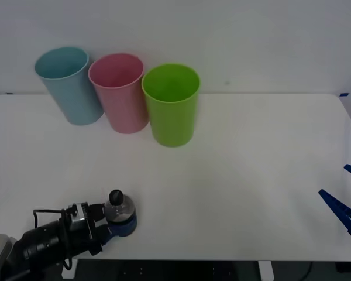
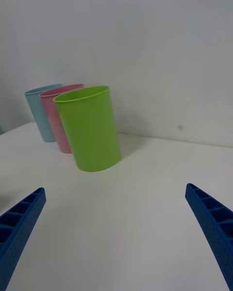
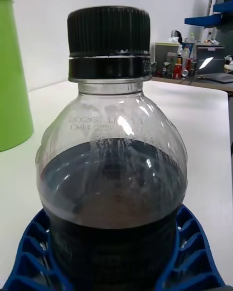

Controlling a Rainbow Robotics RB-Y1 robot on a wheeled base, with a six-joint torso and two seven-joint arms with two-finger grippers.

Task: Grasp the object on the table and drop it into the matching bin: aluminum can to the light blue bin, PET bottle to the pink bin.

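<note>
PET bottle (image 3: 114,145) clamped in left hand (image 1: 118,225) at worktop's (image 1: 251,175) near edge; right hand (image 2: 116,233) open, idle. Next: lift, carry over pink bin (image 1: 120,93).

PET bottle (image 3: 111,174): faint date code printed on clear shoulder, starts "2026", rest not legible. No other readable text.

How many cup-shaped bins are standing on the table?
3, in a row at the table's far side: light blue bin leftmost, pink bin in the middle, green bin rightmost and nearest the robot.
</note>
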